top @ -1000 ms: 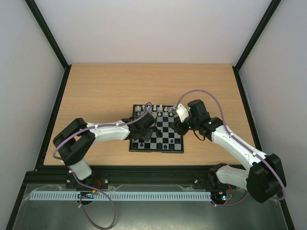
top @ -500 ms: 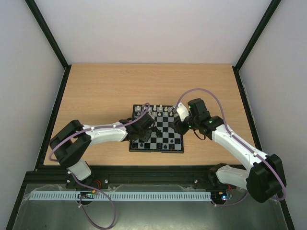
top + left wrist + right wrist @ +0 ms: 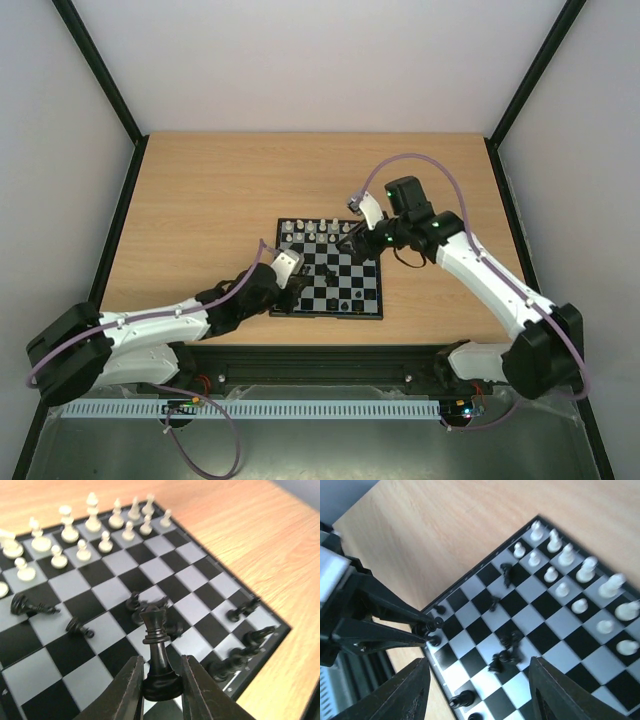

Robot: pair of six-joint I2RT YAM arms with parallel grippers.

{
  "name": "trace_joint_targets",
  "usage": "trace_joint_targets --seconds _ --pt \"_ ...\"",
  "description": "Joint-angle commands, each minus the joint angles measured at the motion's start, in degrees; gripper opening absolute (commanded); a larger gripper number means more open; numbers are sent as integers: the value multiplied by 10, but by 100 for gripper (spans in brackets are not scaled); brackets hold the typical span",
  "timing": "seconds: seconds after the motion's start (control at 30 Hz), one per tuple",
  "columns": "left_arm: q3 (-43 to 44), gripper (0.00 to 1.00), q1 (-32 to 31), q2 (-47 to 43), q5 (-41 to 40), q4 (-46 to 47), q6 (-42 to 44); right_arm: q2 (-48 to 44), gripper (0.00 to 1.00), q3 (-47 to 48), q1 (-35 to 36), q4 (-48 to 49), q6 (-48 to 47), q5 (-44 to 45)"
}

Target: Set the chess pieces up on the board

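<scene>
The board [image 3: 326, 314] lies at the table's near middle. White pieces [image 3: 318, 232] stand in two rows along its far edge, also in the left wrist view [image 3: 82, 552] and the right wrist view [image 3: 565, 575]. Several black pieces [image 3: 145, 605] lie toppled mid-board, and others [image 3: 235, 660] sit along the near edge. My left gripper [image 3: 159, 687] is shut on the base of a tall black piece [image 3: 156, 630], held upright above the board's near-left corner [image 3: 290, 292]. My right gripper [image 3: 482, 695] is open and empty, above the board's far right part [image 3: 352, 240].
The bare wooden table [image 3: 220, 190] surrounds the board. Black frame posts [image 3: 115, 215] run along both side edges, and pale walls enclose the cell. My left gripper's fingers [image 3: 385, 625] reach in from the left of the right wrist view.
My left arm has drawn back toward the board's near-left corner with the black piece, its elbow dropping low. My right gripper has moved toward the board's far edge.
</scene>
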Motion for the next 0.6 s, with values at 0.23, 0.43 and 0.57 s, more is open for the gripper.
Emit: trace_joint_targets --seconds 0.23,0.43,0.57 --pt "-51 19 -56 -24 -7 211 46 110 54 56 -1 -113 23 -167" --pt "-40 20 -70 -15 -14 202 61 155 52 63 0 -139 19 -239" --pt "-33 20 -76 -5 -15 197 66 175 50 62 3 -148 13 -261"
